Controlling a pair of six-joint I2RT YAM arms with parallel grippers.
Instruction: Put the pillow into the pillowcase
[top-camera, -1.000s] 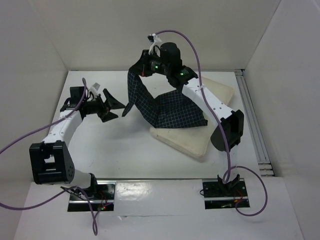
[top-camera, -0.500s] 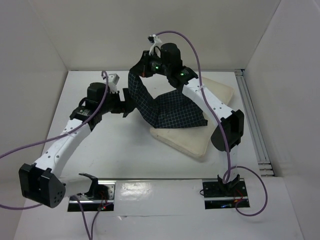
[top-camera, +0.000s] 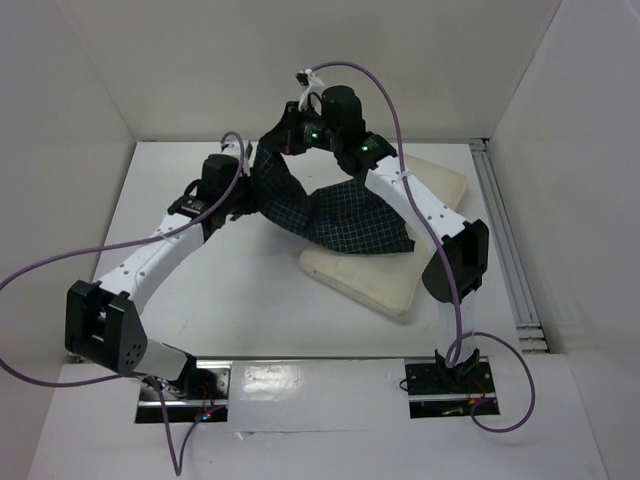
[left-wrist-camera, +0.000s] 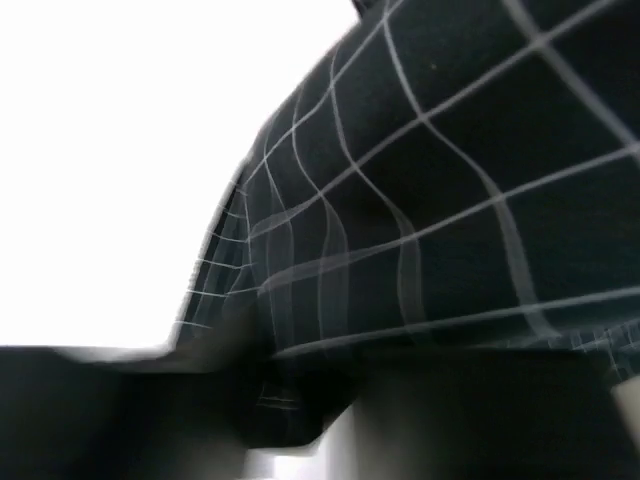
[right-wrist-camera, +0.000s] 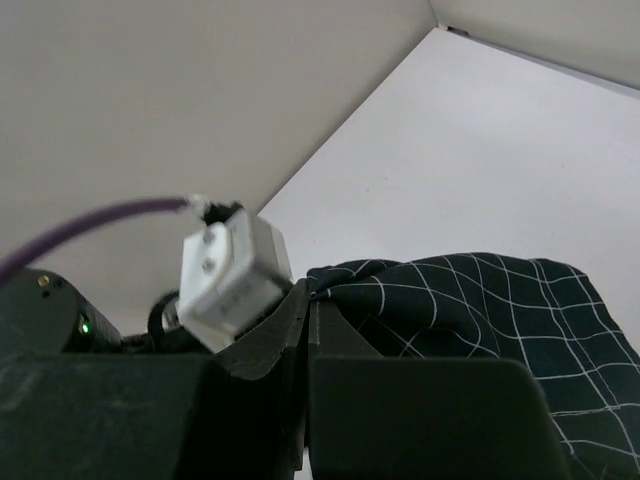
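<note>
The pillow (top-camera: 372, 282), cream and plump, lies flat on the table right of centre. The dark grid-checked pillowcase (top-camera: 350, 220) is draped over the pillow's back-left part and rises to the back. There my right gripper (top-camera: 283, 140) is shut on its upper corner and holds it lifted. In the right wrist view the shut right gripper (right-wrist-camera: 308, 300) pinches the pillowcase (right-wrist-camera: 500, 310) edge. My left gripper (top-camera: 252, 195) is at the hanging left edge. In the blurred left wrist view the left gripper (left-wrist-camera: 300, 410) is closed on a fold of the pillowcase (left-wrist-camera: 450, 200).
White walls enclose the table on three sides. A metal rail (top-camera: 505, 240) runs along the right edge. Purple cables (top-camera: 45, 270) loop off both arms. The left arm's white wrist camera (right-wrist-camera: 232, 270) sits close beside my right fingers.
My left arm swung right from the table's left side to the pillowcase's hanging edge and its jaws closed from wide open. The right arm stayed put, but the pillowcase's hanging part shifted a little.
</note>
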